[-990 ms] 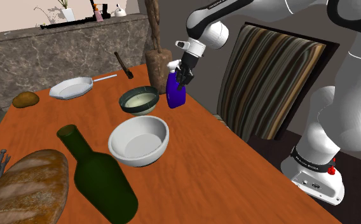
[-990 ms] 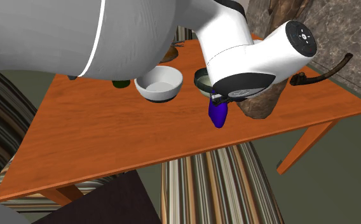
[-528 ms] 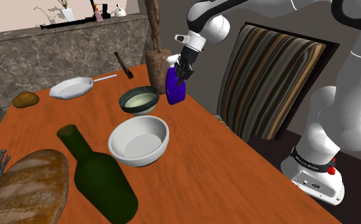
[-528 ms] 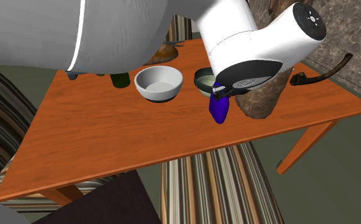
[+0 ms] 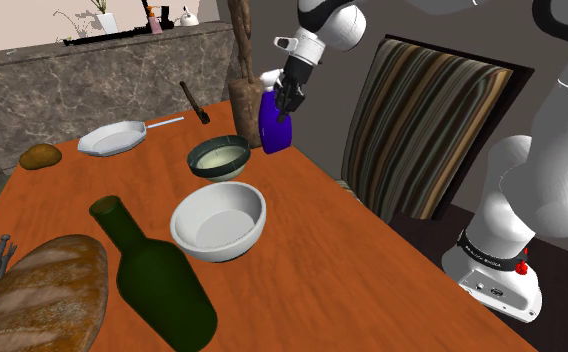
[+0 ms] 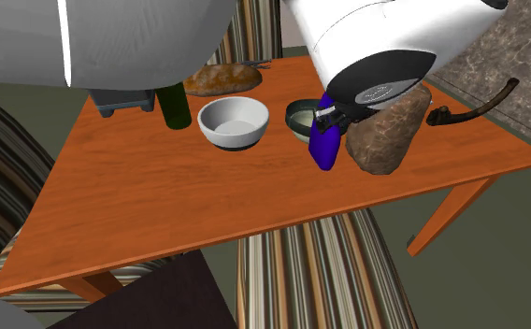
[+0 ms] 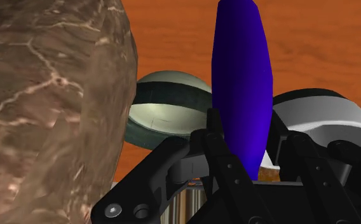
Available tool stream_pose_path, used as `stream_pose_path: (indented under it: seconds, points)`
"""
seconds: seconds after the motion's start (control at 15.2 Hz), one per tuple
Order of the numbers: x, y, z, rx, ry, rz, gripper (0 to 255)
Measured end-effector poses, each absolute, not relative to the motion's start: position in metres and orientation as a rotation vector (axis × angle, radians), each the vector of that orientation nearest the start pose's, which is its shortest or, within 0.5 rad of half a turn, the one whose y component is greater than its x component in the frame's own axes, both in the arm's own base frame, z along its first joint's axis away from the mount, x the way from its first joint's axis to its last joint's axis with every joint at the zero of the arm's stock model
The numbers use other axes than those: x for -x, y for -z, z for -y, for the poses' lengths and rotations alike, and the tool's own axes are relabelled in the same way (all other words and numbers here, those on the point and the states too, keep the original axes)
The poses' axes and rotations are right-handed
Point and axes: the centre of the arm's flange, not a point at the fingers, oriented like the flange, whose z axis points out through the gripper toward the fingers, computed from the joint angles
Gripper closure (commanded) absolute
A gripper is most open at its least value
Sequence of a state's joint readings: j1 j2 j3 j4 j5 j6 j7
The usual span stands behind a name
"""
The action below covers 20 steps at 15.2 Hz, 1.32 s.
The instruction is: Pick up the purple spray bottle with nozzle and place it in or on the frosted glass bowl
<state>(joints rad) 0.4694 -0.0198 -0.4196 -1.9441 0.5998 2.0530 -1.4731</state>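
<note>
1. Spray bottle (image 5: 274, 130), deep blue-violet with a pale nozzle, hangs at the upper centre of the shoulder view, upright, above the far edge of the orange-brown surface (image 5: 302, 260).
2. Black jaws are clenched on the bottle's upper part; in the wrist view its body (image 7: 243, 95) runs out between them.
3. In the second exterior view the bottle (image 6: 323, 150) sits right of centre, just beside a brown stone-like lump (image 6: 388, 131).
4. A dark-rimmed bowl (image 5: 218, 158) stands near the bottle, to its lower left in the shoulder view.
5. The pale grey-white bowl (image 5: 219, 221) stands at the centre of that view, well apart from the bottle.
6. A dark green bottle (image 5: 152, 280) and a loaf (image 5: 42, 295) fill the lower left.
</note>
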Motion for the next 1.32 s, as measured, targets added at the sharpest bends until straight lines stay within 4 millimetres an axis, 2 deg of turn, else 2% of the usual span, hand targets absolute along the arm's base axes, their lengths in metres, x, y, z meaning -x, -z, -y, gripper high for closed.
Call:
stream_pose_path:
  seconds: [0.92, 1.32]
  points:
    - [-0.569, -0.582, -0.056, 2.197, 0.638, 1.621, 255]
    - [-0.573, -0.609, -0.062, 2.197, 0.639, 1.621, 255]
